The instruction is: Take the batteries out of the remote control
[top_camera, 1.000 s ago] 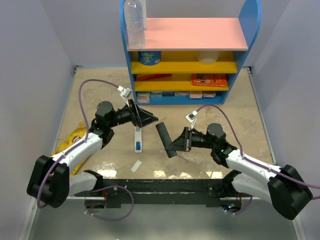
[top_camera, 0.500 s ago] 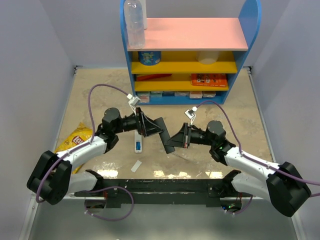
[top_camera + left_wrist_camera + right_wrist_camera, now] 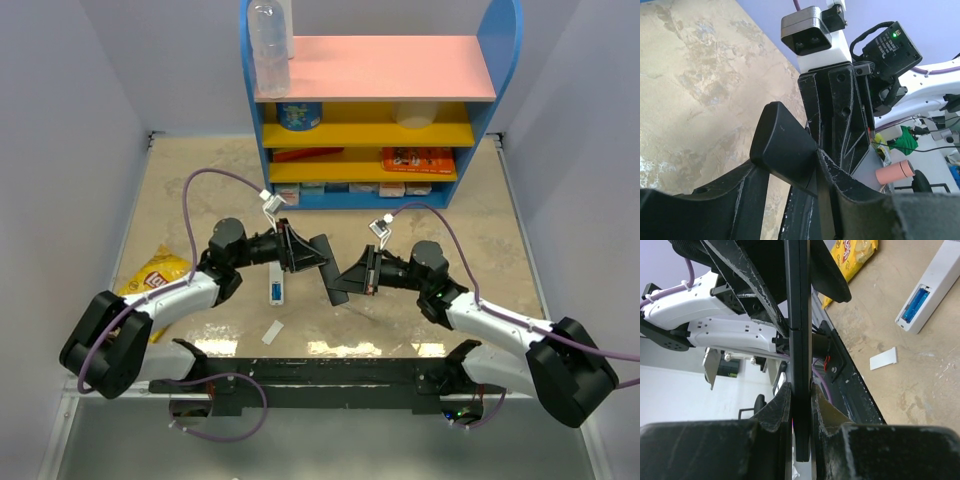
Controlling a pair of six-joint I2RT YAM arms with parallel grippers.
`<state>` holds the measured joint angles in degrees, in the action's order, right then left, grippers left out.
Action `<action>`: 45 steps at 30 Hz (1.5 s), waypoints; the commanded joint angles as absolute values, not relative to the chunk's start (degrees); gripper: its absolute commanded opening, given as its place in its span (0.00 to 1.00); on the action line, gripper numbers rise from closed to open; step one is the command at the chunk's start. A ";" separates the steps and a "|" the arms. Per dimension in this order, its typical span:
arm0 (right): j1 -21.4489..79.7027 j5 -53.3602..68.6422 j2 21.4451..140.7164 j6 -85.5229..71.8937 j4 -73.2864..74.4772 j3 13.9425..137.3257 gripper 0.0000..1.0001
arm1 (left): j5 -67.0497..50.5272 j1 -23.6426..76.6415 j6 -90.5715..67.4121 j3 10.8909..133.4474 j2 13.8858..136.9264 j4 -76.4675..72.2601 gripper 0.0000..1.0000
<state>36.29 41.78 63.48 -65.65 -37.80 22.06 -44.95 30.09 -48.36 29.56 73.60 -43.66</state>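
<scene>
A black remote control (image 3: 330,272) is held off the table by my right gripper. My right gripper (image 3: 348,283) is shut on its near end, and the remote shows edge-on between the jaws in the right wrist view (image 3: 801,390). My left gripper (image 3: 318,254) is closing on its far end; in the left wrist view the remote's rounded end (image 3: 785,150) sits between my fingers (image 3: 840,175). A white remote control (image 3: 274,280) lies on the table with its compartment open and a blue battery (image 3: 916,304) inside. Its white cover (image 3: 272,332) lies nearer the arms.
A yellow chip bag (image 3: 155,275) lies at the left. A blue shelf unit (image 3: 380,100) with boxes stands at the back, with a clear bottle (image 3: 270,45) on top. The black base rail (image 3: 330,372) runs along the near edge.
My left gripper has moved right, from above the white remote to the black remote's far end. My right gripper still holds the black remote.
</scene>
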 commanded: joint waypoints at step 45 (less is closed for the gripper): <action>36.47 42.28 57.48 -62.67 -34.28 18.63 0.00 | -44.91 24.17 -47.46 36.29 80.77 -45.89 0.33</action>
